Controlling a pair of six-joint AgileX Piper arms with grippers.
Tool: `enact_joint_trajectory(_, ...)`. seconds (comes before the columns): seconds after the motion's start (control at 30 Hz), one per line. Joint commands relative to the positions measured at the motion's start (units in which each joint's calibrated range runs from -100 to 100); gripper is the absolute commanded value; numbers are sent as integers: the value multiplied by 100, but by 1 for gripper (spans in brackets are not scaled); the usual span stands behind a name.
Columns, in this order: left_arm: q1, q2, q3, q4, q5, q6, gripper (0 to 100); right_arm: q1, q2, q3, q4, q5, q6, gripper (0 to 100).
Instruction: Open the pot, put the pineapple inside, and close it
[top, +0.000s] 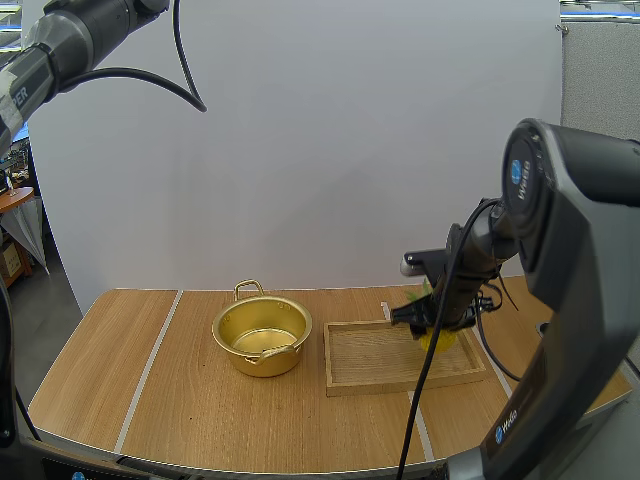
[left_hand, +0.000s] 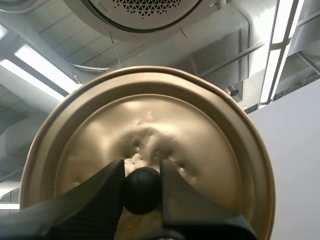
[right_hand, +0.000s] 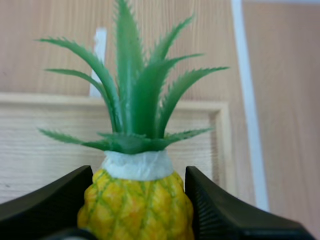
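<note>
A gold pot (top: 262, 336) stands open on the table, left of a wooden tray (top: 380, 360). My right gripper (top: 432, 322) is at the tray's right end, shut on a yellow pineapple (top: 440, 340) with green leaves. In the right wrist view the pineapple (right_hand: 137, 200) sits pinched between the two black fingers (right_hand: 220, 210), leaves pointing over the tray (right_hand: 45, 145). My left arm is raised high at the upper left. In the left wrist view the gold lid (left_hand: 150, 145) is held underside up, my left gripper (left_hand: 142, 187) shut on its black knob (left_hand: 142, 190).
The pot has a handle (top: 248, 288) at its far side and one at its near side. Pale tape lines (top: 150, 365) cross the wooden table. The table's front edge curves close to the arms' bases.
</note>
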Motion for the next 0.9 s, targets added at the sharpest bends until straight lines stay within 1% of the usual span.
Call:
enact_joint_trajectory(0.0,-26,-42,-35,-6,-167,-34,0,46,-614,-33,25,-22,-147,0)
enact_joint_trajectory(0.1,-26,-42,-35,-6,-167,-34,0,227,-1140,-46,25,24,-330,0)
enact_joint_trajectory(0.27,-26,-42,-35,-6,-167,-34,0,689,-1772,-410,25,838,-432,0)
enact_joint_trajectory(0.33,-26,-42,-35,-6,-167,-34,0,906,-1895,-632,25,1170,-432,0)
enact_joint_trajectory(0.43,-26,-42,-35,-6,-167,-34,0,1236,-1893,-985,241,1754,-432,0)
enact_joint_trajectory(0.5,-26,-42,-35,-6,-167,-34,0,1429,-1875,-1150,369,1942,-432,0)
enact_joint_trajectory(0.63,-26,-42,-35,-6,-167,-34,0,1800,-1875,-1323,579,1966,-432,0)
enact_joint_trajectory(0.8,-26,-42,-35,-6,-167,-34,0,2221,-1809,-1366,580,1781,-432,0)
enact_joint_trajectory(0.87,-26,-42,-35,-6,-167,-34,0,2335,-1691,-1362,580,1670,-432,0)
